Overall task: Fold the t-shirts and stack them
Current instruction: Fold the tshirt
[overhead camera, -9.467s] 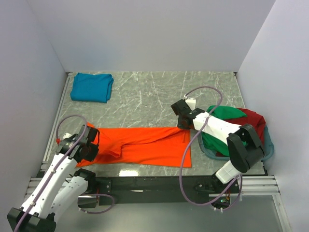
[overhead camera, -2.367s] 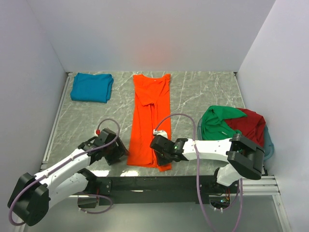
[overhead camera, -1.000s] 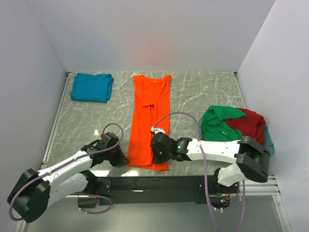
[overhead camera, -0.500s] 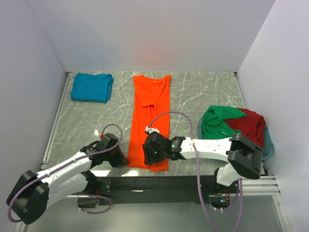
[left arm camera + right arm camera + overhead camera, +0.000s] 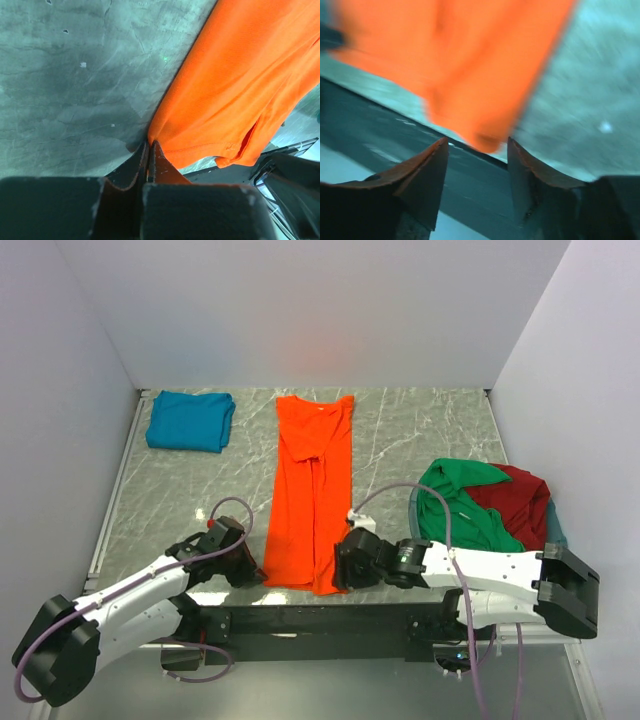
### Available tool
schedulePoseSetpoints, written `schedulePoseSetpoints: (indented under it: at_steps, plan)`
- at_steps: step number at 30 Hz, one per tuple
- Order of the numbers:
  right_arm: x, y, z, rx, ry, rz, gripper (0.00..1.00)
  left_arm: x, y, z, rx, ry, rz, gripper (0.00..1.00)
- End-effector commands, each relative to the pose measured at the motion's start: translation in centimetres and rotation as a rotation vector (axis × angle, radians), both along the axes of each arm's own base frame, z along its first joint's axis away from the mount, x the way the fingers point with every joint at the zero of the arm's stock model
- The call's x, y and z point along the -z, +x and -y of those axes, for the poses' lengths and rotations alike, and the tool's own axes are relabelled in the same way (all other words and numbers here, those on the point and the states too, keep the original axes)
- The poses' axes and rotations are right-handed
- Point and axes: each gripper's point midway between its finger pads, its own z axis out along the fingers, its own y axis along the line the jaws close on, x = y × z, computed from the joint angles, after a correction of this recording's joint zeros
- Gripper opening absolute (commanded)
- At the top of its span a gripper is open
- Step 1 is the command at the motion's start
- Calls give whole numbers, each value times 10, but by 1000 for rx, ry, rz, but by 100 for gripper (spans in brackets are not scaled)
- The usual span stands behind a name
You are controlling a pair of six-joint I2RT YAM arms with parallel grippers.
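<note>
The orange t-shirt (image 5: 312,490) is soft and limp, so hem corners suit: left fingers (image 5: 131,167) pinch one at the table's (image 5: 420,430) near edge, right fingers (image 5: 422,175) gape beside the other.

bright orange cloth t-shirt (image 5: 310,490): folded lengthwise, long narrow strip, flat, collar far, hem at near worktop (image 5: 420,430) edge, centre | teal blue cloth t-shirt (image 5: 190,422): folded, far-left corner | green cloth t-shirt (image 5: 460,495) + dark red cloth t-shirt (image 5: 520,500): crumpled, touching, right side
</note>
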Motion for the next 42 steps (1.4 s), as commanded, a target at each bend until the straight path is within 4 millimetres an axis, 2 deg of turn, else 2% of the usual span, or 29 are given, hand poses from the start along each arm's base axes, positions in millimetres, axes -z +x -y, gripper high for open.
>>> schedulePoseSetpoints:
  at_steps: [1, 4, 10, 13, 17, 18, 20, 22, 25, 29, 32, 34, 35, 38, 40, 42]
  plan:
    - [12, -8, 10, 85, 20, -64, 56, 16, -17, -13, -2, 58, -62, 0]
    - [21, -11, 7, 91, 41, -88, 53, 16, -17, -14, -7, 61, -61, 0]
    - [34, -4, 5, 120, 12, -79, 48, 17, -20, -16, -14, 53, -61, 0]
    - [41, -5, 7, 115, -15, -84, 39, 17, -21, -16, -15, 51, -61, 0]
    - [45, -14, 6, 84, -17, -120, 15, 18, -23, -17, -18, 50, -69, 0]
    - [44, -18, 4, 69, -8, -133, 5, 20, -27, -20, -33, 61, -92, 0]
    - [43, -30, 2, 36, 11, -166, 1, 17, -31, -18, -35, 38, -101, 0]
    - [35, -42, -3, 6, 50, -198, 0, 20, -42, -22, -55, 40, -135, 0]
    - [28, -50, -2, -15, 64, -208, 0, 8, -43, -23, -70, 10, -100, 0]
    - [10, -49, -6, -32, 110, -183, 0, -24, -30, -2, -45, -155, 20, 0]
    - [-10, -37, -8, -28, 120, -117, 0, -46, -18, 8, -35, -203, 82, 0]
    - [-25, -19, -8, -10, 115, -44, 0, -60, -9, 16, 8, -220, 138, 0]
    - [-27, -14, -3, 1, 95, -26, 0, -72, 2, 22, 14, -219, 165, 0]
    - [-46, 16, 4, 36, 94, 65, 0, -87, 30, 26, 52, -103, 214, 0]
    - [-58, 36, 6, 64, 119, 104, 0, -96, 46, 31, 63, -50, 231, 0]
    - [-73, 52, 2, 49, 139, 154, 0, -108, 71, 41, 87, -11, 269, 1]
